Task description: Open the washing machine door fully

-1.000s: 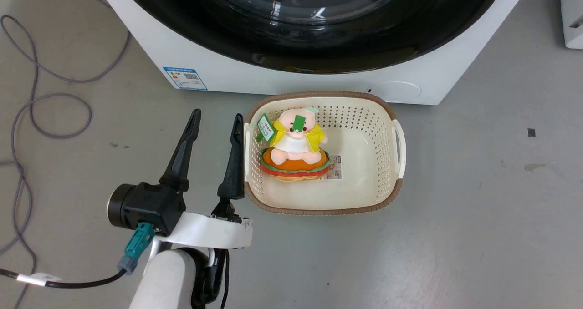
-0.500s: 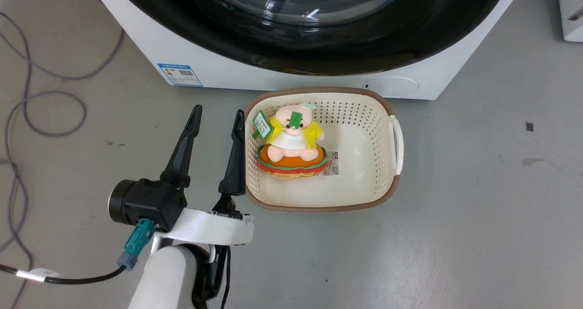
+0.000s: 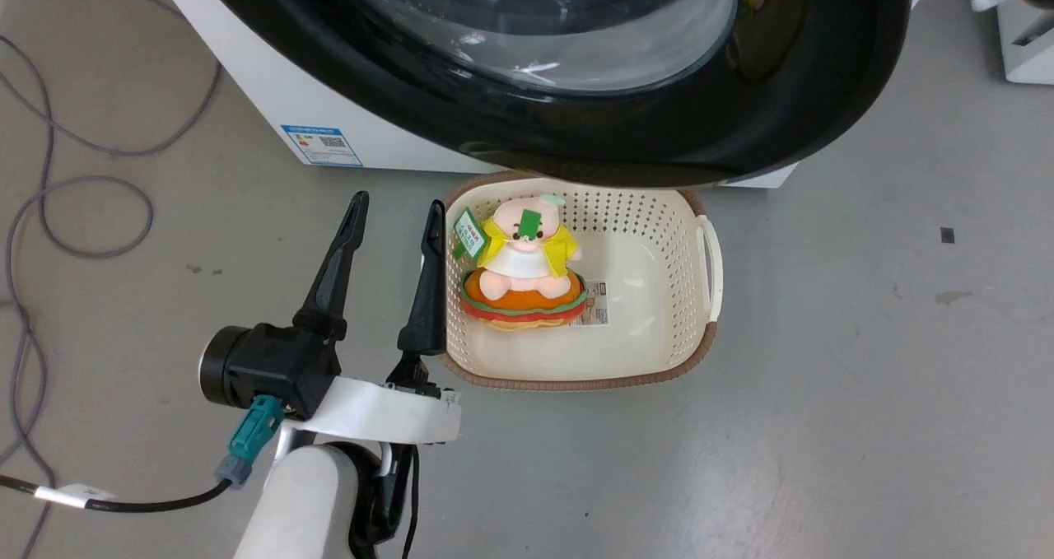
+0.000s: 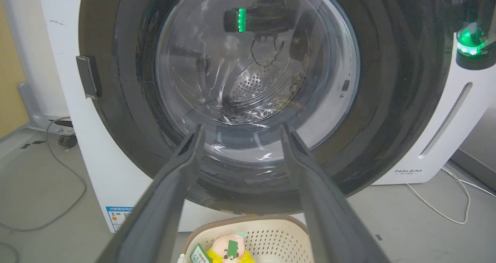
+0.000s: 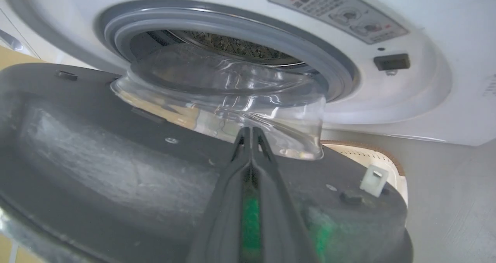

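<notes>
From the head view, my left claw (image 3: 397, 202) gapes empty beside the basket (image 3: 576, 382), and the washing machine door (image 3: 782, 90) hangs over its far rim. The left wrist view gives the door's glossy front. The right wrist view shows my right claw (image 5: 252, 129) pinched shut and empty. Its tips sit at the glass bowl (image 5: 232, 100) on the door's inner face, with the gasket (image 5: 217, 23) exposed behind.

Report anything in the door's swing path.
The basket with a plush toy sits on the floor right under the lower edge of the washing machine door; the door seems to clear its rim.

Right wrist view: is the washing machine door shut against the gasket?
No, the washing machine door stands ajar, its dark inner face angled away from the grey gasket.
</notes>
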### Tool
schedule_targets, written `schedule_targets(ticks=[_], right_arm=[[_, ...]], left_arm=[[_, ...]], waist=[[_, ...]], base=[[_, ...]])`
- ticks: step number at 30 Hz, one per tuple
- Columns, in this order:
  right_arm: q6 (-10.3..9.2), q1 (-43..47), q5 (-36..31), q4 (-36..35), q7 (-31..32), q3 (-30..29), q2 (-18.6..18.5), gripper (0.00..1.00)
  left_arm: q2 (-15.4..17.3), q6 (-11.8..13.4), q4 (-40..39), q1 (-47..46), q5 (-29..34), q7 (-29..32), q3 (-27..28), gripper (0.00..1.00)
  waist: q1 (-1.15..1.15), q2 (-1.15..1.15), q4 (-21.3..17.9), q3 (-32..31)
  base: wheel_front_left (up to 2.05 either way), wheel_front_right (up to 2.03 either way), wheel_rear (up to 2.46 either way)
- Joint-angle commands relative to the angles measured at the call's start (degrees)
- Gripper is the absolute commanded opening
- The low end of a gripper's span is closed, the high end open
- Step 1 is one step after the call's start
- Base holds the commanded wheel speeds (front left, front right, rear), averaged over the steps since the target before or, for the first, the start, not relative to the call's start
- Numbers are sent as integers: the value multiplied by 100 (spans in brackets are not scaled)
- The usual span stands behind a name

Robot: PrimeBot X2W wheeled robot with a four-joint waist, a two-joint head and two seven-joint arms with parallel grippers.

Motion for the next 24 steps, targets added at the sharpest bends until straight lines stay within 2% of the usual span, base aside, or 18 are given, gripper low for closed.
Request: schedule_targets(ticks=[1, 13, 24], right_arm=[[6, 149, 46, -98, 89, 4, -34, 0], [6, 931, 363, -900, 542, -2, -284, 0], [6, 2107, 760, -2087, 268, 63, -530, 0]], left_arm=[[8, 27, 25, -9, -37, -30, 1, 100], [8, 20, 189, 138, -1, -30, -3, 100], [8, -38, 450, 538, 298, -30, 166, 100]], waist=[[0, 0, -9, -31], [0, 0, 22, -435], [0, 0, 128, -1034]], base=[[0, 0, 0], [0, 0, 0], [0, 0, 0]])
